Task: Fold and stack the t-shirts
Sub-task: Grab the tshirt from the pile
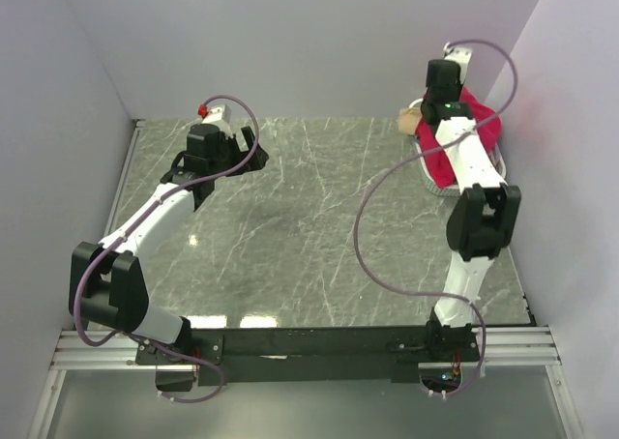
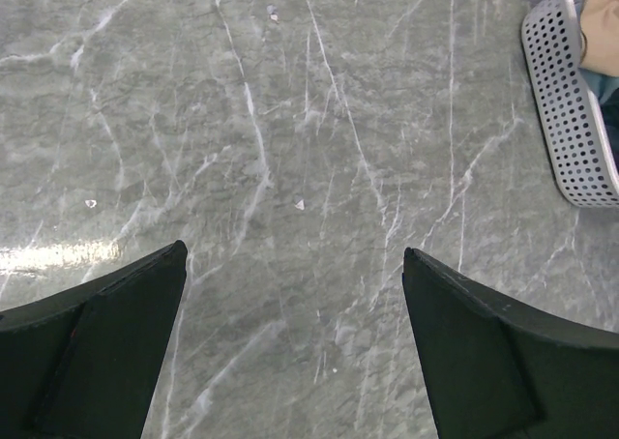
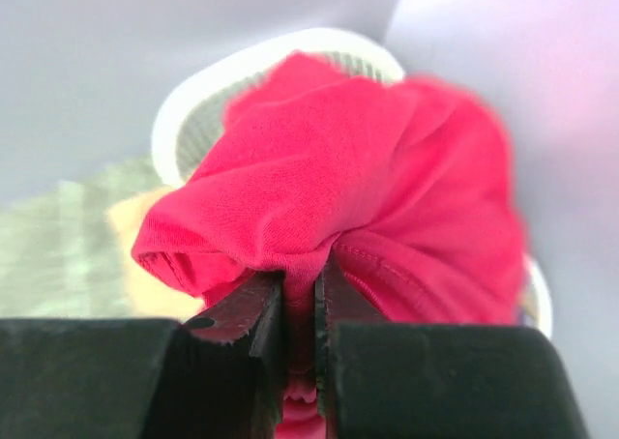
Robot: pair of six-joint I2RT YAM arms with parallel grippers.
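The crimson t-shirt point(image 3: 387, 188) lies heaped in the white lattice basket point(image 2: 571, 120) at the table's point(image 1: 309, 226) far right corner, a bunched fold of it clamped between the right gripper's point(image 3: 300, 299) fingers, while the left gripper point(image 2: 295, 265) hangs with its jaws wide apart near the far left edge.

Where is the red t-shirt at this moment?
In the top view the red t-shirt lies at the far right of the table, bunched in the white basket; the right gripper is shut on a fold of it.
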